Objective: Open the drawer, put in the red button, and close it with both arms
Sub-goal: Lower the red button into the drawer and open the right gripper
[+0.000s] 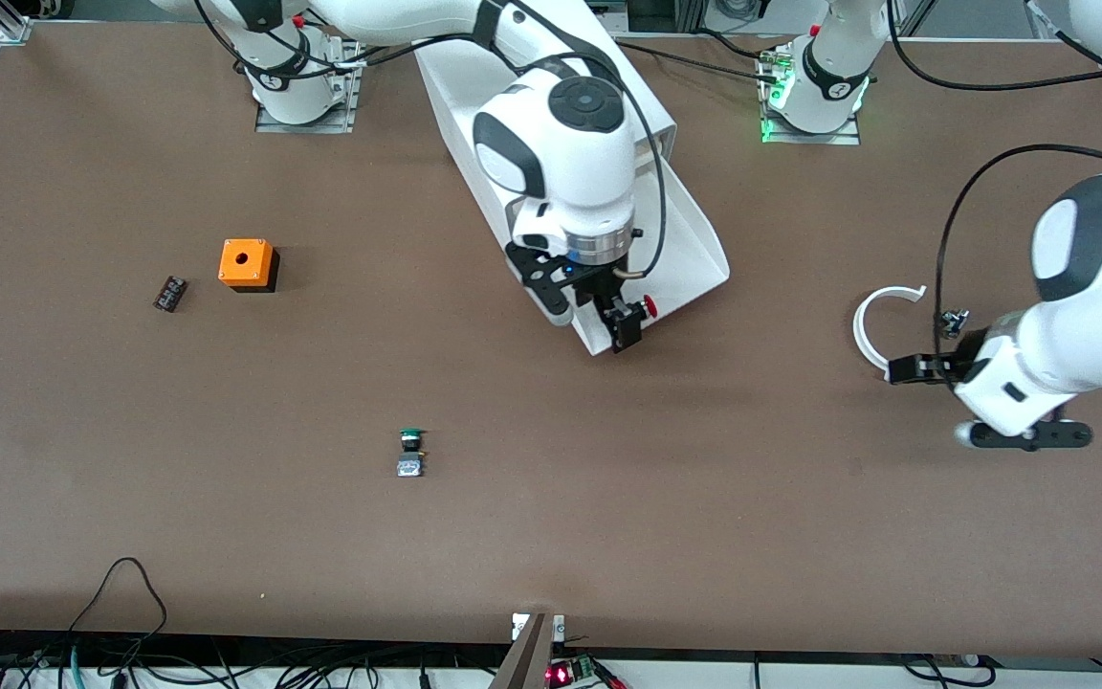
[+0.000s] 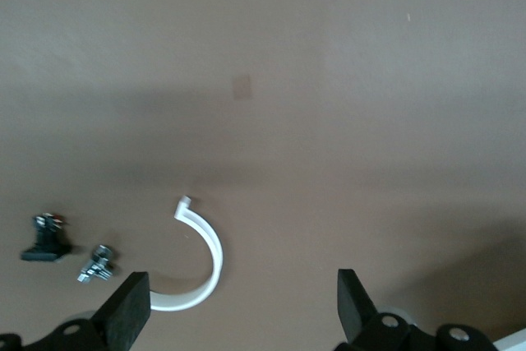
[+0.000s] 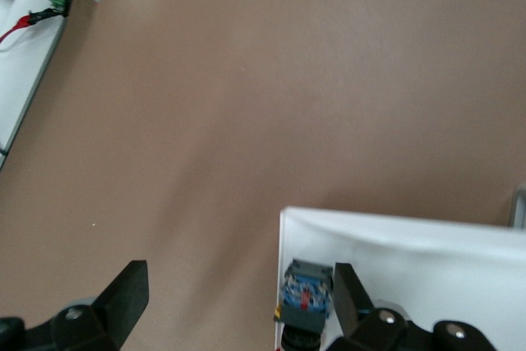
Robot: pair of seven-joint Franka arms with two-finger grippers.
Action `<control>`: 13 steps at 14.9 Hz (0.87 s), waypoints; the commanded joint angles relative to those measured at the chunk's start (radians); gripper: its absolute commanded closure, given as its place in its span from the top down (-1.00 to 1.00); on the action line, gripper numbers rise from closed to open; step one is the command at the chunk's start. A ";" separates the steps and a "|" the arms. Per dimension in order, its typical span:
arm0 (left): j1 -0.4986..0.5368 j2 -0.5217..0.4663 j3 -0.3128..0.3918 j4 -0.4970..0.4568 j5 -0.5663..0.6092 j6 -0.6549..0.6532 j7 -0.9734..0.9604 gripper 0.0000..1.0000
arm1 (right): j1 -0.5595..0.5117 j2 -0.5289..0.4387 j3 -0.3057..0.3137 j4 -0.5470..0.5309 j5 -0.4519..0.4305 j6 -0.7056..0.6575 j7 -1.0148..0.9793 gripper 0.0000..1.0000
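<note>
Matte brown tabletop (image 1: 513,536): shallow white plastic drawer (image 1: 694,239) pulled open mid-table, red button (image 1: 649,305) inside by its front lip, right claw (image 1: 624,323) spread wide over it. Left claw (image 2: 238,306) moves wide open near a white curved clip (image 1: 871,325).

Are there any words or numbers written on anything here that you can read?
None can be read.
White robot base: a small dark mark, too small to read.
Small black block beside the orange box: pale marks, too small to read.
</note>
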 commanded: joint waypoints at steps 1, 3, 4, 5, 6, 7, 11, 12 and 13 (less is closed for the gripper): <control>-0.023 0.011 -0.018 -0.057 -0.057 0.082 -0.100 1.00 | -0.075 -0.042 0.016 0.012 0.086 -0.085 -0.296 1.00; -0.046 0.011 -0.018 -0.132 -0.057 0.197 -0.200 1.00 | -0.133 -0.063 0.016 0.012 0.110 -0.140 -0.514 1.00; -0.055 0.010 -0.023 -0.157 -0.058 0.234 -0.248 1.00 | -0.158 -0.077 0.016 0.010 0.111 -0.157 -0.615 1.00; -0.075 0.013 -0.024 -0.172 -0.058 0.260 -0.307 1.00 | -0.179 -0.083 0.015 0.007 0.111 -0.174 -0.710 1.00; -0.107 0.014 -0.023 -0.207 -0.058 0.303 -0.370 1.00 | -0.213 -0.083 0.015 0.005 0.116 -0.196 -0.789 1.00; -0.130 0.014 -0.023 -0.255 -0.058 0.365 -0.435 1.00 | -0.247 -0.083 0.015 0.004 0.132 -0.208 -0.853 1.00; -0.234 0.020 -0.023 -0.330 -0.051 0.475 -0.682 1.00 | -0.354 -0.080 0.013 -0.074 0.180 -0.199 -1.129 1.00; -0.253 0.032 -0.023 -0.330 -0.051 0.482 -0.731 1.00 | -0.379 -0.077 0.013 -0.096 0.179 -0.193 -1.178 1.00; -0.268 0.040 -0.027 -0.330 -0.051 0.486 -0.771 1.00 | -0.405 -0.076 0.013 -0.125 0.179 -0.170 -1.232 1.00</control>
